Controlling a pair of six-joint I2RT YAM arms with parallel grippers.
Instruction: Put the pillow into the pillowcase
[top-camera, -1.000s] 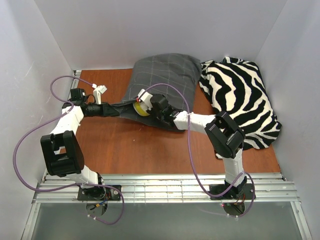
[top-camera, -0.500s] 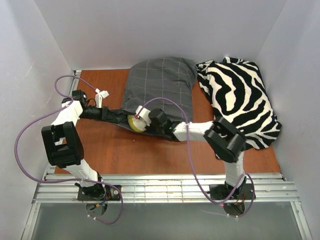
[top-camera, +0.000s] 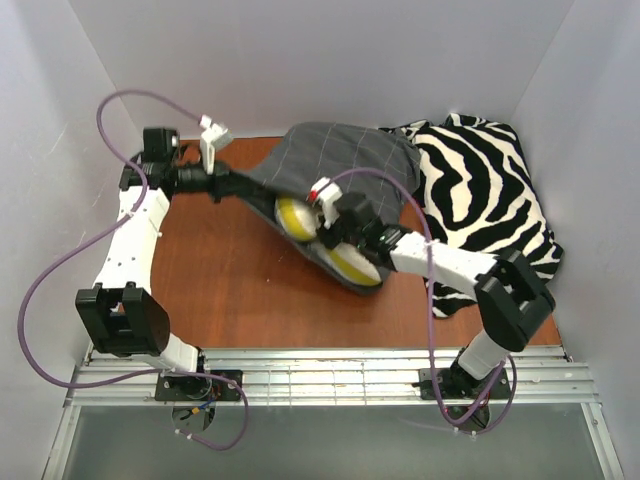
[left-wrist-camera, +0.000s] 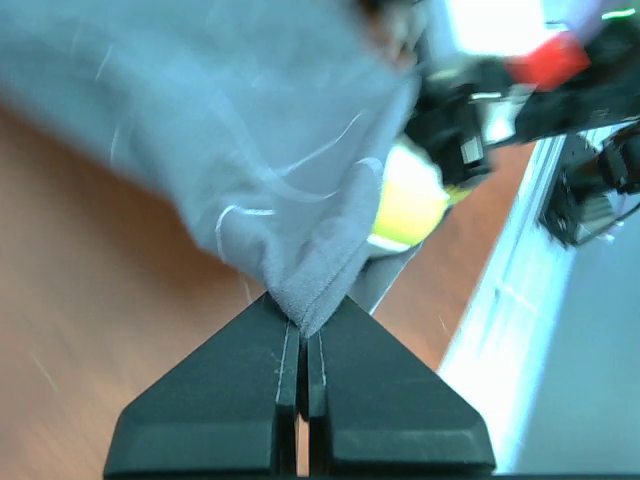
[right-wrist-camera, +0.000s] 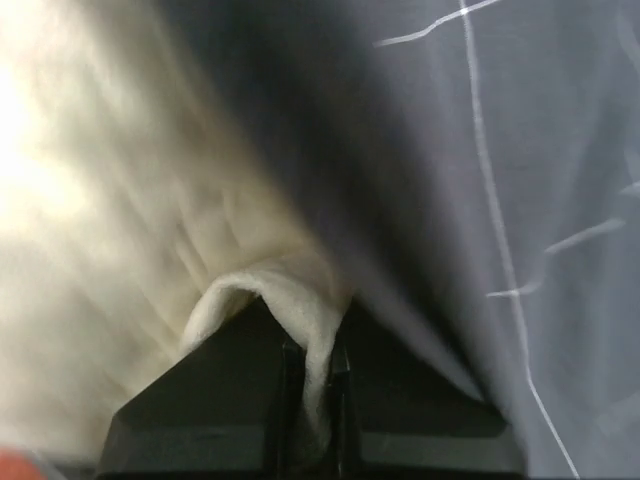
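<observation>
The dark grey grid-lined pillowcase (top-camera: 345, 160) lies at the back of the table, its mouth facing the near left. My left gripper (top-camera: 230, 182) is shut on the hem of the pillowcase (left-wrist-camera: 230, 130), the cloth pinched between the tips (left-wrist-camera: 304, 318). The cream pillow (top-camera: 296, 215) sticks out of the mouth, showing its yellow-green edge (left-wrist-camera: 410, 205). My right gripper (top-camera: 332, 228) is at that mouth. In the right wrist view it (right-wrist-camera: 315, 350) is shut on a fold of the pillow's cream cover (right-wrist-camera: 120, 180), with the pillowcase (right-wrist-camera: 520, 200) draped beside it.
A black-and-white zebra-striped fabric (top-camera: 490, 190) is heaped at the back right, touching the pillowcase. White walls close in the table on three sides. Bare brown tabletop (top-camera: 240, 290) lies in front of the arms. A metal rail (top-camera: 330, 375) runs along the near edge.
My left gripper has swung back and upward, pulling the pillowcase hem towards the far left. My right arm has shifted right and forward with the pillow, and more yellow-green edge shows.
</observation>
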